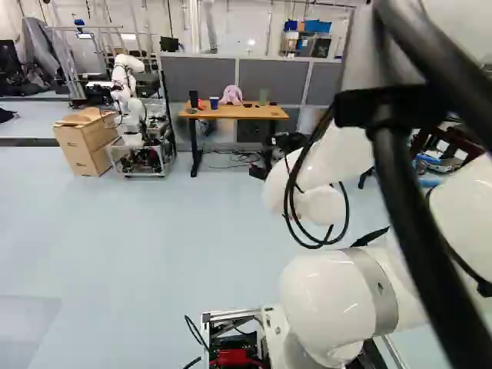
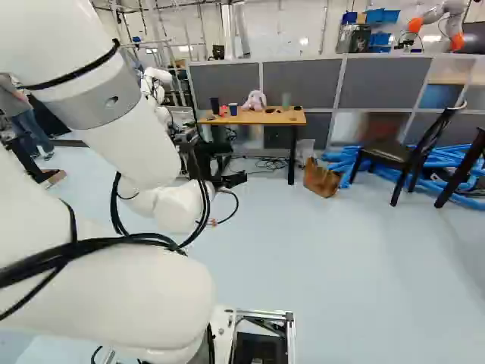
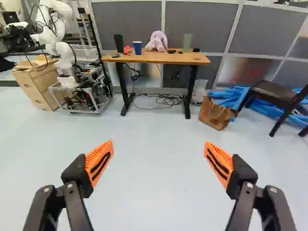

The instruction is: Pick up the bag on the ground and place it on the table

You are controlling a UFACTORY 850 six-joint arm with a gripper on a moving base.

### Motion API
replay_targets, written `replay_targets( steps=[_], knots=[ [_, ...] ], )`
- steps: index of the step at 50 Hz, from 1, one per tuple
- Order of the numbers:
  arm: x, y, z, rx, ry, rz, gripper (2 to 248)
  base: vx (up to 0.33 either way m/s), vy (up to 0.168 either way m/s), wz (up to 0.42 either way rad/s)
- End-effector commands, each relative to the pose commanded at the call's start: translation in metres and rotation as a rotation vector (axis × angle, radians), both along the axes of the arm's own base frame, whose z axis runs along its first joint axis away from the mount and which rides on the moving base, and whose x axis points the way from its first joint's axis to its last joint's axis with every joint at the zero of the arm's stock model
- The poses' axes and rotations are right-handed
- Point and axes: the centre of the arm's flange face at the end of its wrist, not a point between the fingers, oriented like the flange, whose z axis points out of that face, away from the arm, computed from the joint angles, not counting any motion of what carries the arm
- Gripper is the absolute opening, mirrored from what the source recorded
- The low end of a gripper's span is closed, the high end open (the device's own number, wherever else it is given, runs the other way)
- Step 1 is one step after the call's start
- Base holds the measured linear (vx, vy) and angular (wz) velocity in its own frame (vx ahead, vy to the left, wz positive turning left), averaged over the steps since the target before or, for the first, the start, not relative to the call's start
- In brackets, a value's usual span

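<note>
In the right base view the brown bag (image 2: pixel 322 180) is on the floor, a little right of the centre, beside the right-hand table leg (image 2: pixel 292 155); in the left base view I cannot find it. My gripper (image 3: pixel 159 149) has its two fingers wide apart, with nothing between them, and the bag is well ahead of me. I think the base must first go nearer, and here a wrong turn could bring me against the chair (image 2: pixel 394 154), or over the blue hoses (image 2: pixel 341 161) behind the bag. If I come down too close to the leg, one finger may strike it. The bag looks soft and creased, so a shallow grip could slip or tear it. Later, a low lift may catch the edge of the table (image 3: pixel 154 59), and careless placing could push the cup (image 3: pixel 137 47) or the plush toy (image 3: pixel 157 41).
</note>
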Motion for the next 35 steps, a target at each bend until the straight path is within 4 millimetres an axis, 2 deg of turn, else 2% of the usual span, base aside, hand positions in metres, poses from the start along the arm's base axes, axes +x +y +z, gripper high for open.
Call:
replay_targets(
  steps=[8,18,27,35],
  knots=[
    [0.0,0.0,0.0,0.0,0.0,0.0,247,-0.019,-0.003,-0.039],
    [0.0,0.0,0.0,0.0,0.0,0.0,247,0.006,-0.064,-0.321],
    [0.0,0.0,0.0,0.0,0.0,0.0,247,0.029,-0.103,-0.53],
    [0.0,0.0,0.0,0.0,0.0,0.0,247,0.149,-0.099,-0.562]
  ],
)
